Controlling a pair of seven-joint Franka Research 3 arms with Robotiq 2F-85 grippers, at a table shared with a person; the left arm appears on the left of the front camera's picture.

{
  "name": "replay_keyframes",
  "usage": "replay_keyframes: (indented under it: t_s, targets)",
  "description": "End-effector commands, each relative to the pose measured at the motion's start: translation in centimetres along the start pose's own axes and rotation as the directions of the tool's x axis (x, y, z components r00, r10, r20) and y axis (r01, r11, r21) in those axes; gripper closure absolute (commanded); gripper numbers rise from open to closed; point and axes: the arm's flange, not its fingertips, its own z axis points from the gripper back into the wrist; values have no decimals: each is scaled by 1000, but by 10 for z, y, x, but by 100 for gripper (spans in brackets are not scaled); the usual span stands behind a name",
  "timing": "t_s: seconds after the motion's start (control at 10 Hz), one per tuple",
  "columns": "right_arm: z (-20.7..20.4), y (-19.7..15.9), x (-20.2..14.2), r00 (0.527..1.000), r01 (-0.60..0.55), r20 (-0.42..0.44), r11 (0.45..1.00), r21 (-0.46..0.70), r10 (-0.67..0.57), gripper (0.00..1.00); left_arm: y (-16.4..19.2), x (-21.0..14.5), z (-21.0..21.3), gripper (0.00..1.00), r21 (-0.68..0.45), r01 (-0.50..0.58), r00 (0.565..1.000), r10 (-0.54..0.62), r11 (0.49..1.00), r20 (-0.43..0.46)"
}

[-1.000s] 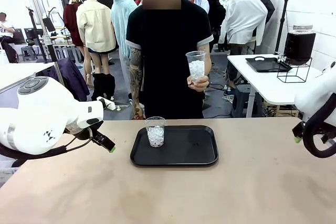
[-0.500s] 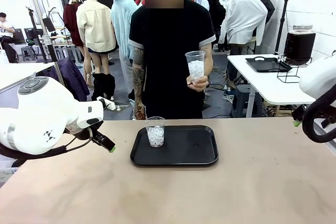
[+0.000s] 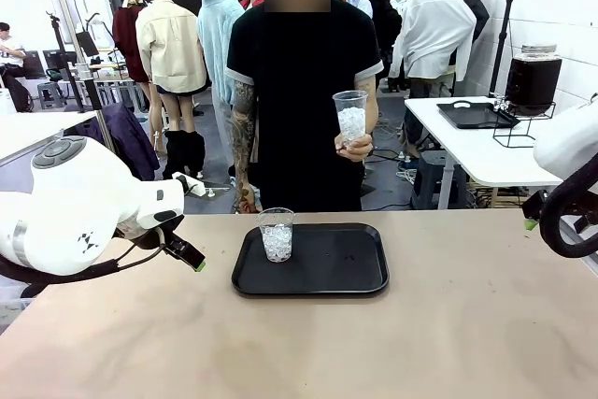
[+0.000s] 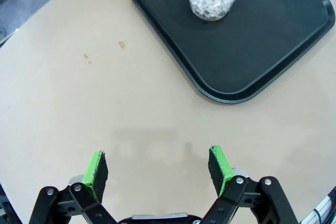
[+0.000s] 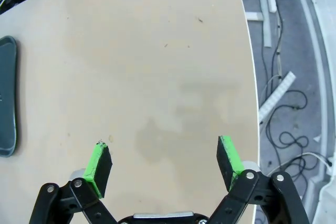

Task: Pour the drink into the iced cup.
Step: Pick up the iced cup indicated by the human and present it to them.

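Ice fills a clear cup (image 3: 276, 235) set at the left end of a black tray (image 3: 346, 273) in the middle of the front view. A second iced cup (image 3: 350, 117) is held in a person's hand (image 3: 356, 148) above it. Dark drink (image 3: 533, 84) is seen in a jar at the upper right. The left gripper (image 4: 157, 158) is spread wide and empty over the table (image 4: 79, 93), left of the tray. The right gripper (image 5: 163, 148) is likewise spread wide, nothing held, near the table's edge.

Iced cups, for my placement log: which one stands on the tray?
The lower cup, at the left of the black tray; the other iced cup is held up in the person's hand.
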Motion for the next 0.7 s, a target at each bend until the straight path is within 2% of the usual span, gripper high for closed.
replay_keyframes:
  t_s: [0.0,0.6]
  targets:
    - [-1,-1,1,1000,-4,4,1000,-10,4,0,2,-1,1,0,0,-4,1000,4,1000,1]
    - [-1,-1,1,1000,-4,4,1000,-10,4,0,2,-1,1,0,0,-4,1000,4,1000,1]
